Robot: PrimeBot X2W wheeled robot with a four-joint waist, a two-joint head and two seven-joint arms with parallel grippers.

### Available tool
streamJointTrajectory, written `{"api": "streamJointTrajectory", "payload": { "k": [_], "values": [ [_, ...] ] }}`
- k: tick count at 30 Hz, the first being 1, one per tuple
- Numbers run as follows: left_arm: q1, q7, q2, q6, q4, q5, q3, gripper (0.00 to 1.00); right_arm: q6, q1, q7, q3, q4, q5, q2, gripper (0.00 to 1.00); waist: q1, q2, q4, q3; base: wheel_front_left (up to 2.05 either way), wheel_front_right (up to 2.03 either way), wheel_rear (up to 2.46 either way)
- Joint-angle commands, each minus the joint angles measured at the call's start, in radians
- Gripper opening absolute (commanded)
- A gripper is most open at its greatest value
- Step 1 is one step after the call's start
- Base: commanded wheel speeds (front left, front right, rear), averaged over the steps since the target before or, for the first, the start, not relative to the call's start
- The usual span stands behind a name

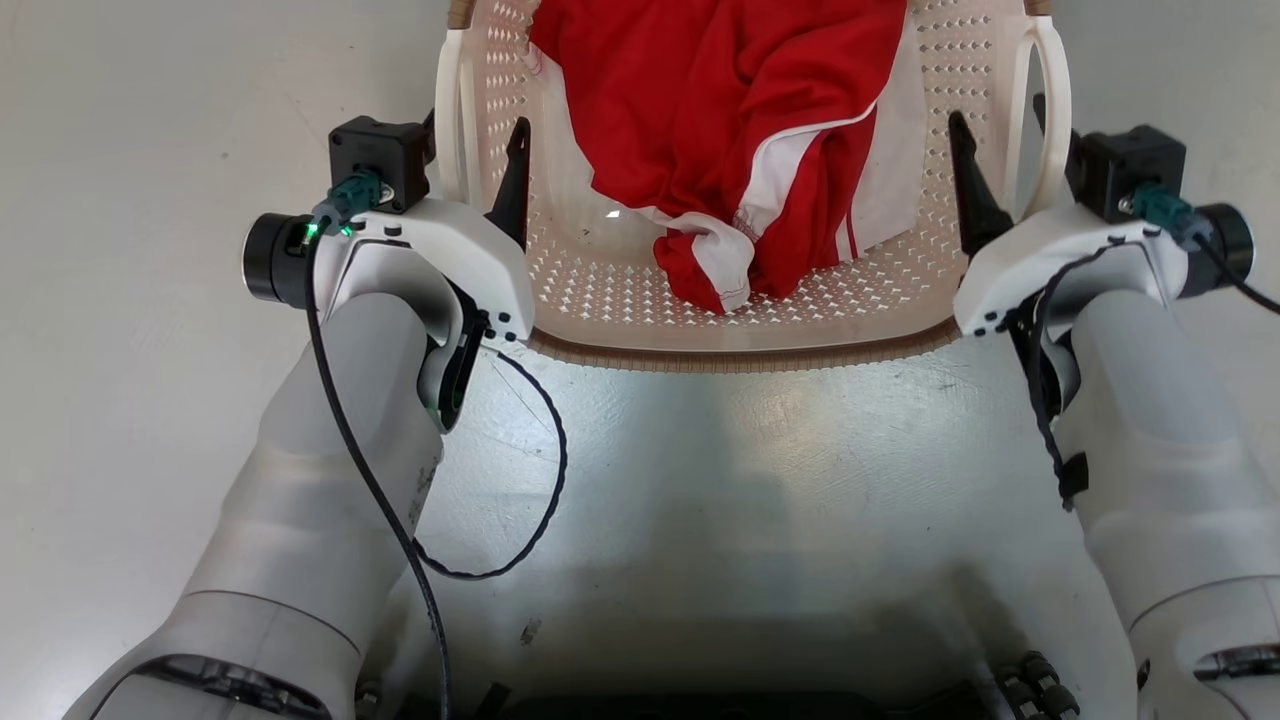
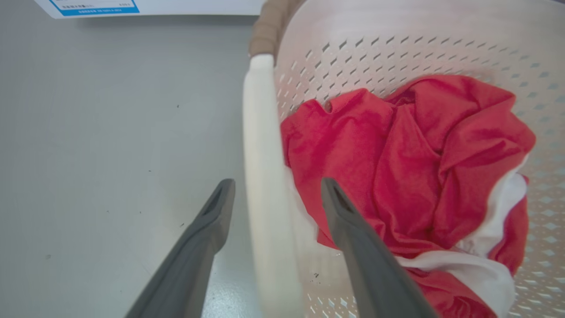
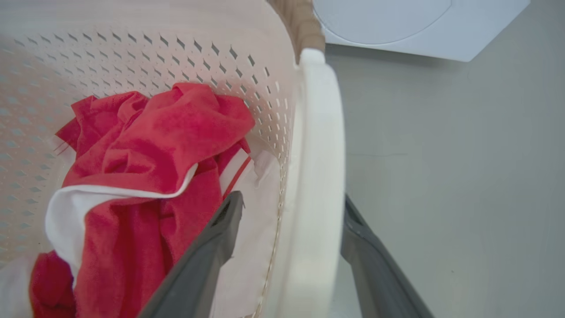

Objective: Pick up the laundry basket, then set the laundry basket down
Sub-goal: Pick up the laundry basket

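Cream-white perforated plastic with a brown woven-look rim: the laundry basket (image 1: 740,357) shows at the top middle of the head view, straight ahead of the robot and between its two arms, over pale grey floor (image 1: 150,150); whether its base touches that floor cannot be told; a crumpled red and white garment (image 1: 720,110) lies inside, heaped toward the far end.

Left gripper (image 2: 277,183) straddles the basket's left loop handle (image 2: 260,132); one dark finger is outside over the floor, the other inside above the cloth; fingers are spread wide, with a gap on each side of the handle, so no clamp.

Right gripper (image 3: 291,198) straddles the right loop handle (image 3: 320,132) likewise; inner finger is over white cloth, outer finger outside and partly hidden behind the handle; fingers are wide apart; contact with the handle cannot be told there.

Both handles stand upright; a black cable (image 1: 540,520) loops from the left wrist; a white appliance panel (image 3: 397,22) lies beyond the basket's far rim in the right wrist view.
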Motion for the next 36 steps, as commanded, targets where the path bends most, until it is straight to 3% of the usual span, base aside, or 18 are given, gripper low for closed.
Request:
{"api": "streamJointTrajectory", "payload": {
  "k": [1,17,18,19,36],
  "values": [
    [0.004,-0.005,0.021,0.011,-0.004,0.002,0.011,1.00,0.006,0.017,-0.011,0.011,-0.001,-0.007,0.023,1.00,0.0000,0.0000,0.000,0.000,0.00,0.00,0.00],
    [-0.006,-0.005,0.021,0.013,0.011,-0.002,-0.002,1.00,0.006,0.010,-0.011,0.017,0.016,0.007,0.025,1.00,0.0000,0.0000,-0.001,0.001,0.00,0.00,0.00],
    [-0.005,-0.005,0.021,0.010,0.015,-0.005,-0.002,0.78,0.006,0.010,-0.011,0.020,0.019,0.013,0.025,0.64,0.0000,0.0000,-0.001,0.001,0.00,0.00,0.00],
    [-0.004,-0.005,0.021,0.001,0.022,-0.012,-0.004,0.00,0.006,0.010,-0.011,0.028,0.022,0.023,0.025,0.00,0.0000,0.0000,0.000,0.000,0.00,0.00,0.00],
    [-0.011,-0.005,0.021,0.018,0.074,0.010,-0.030,0.00,0.006,0.004,-0.011,0.090,0.117,0.103,0.025,0.00,0.0000,0.0000,-0.004,-0.035,0.00,0.00,0.00]
  ]
}}
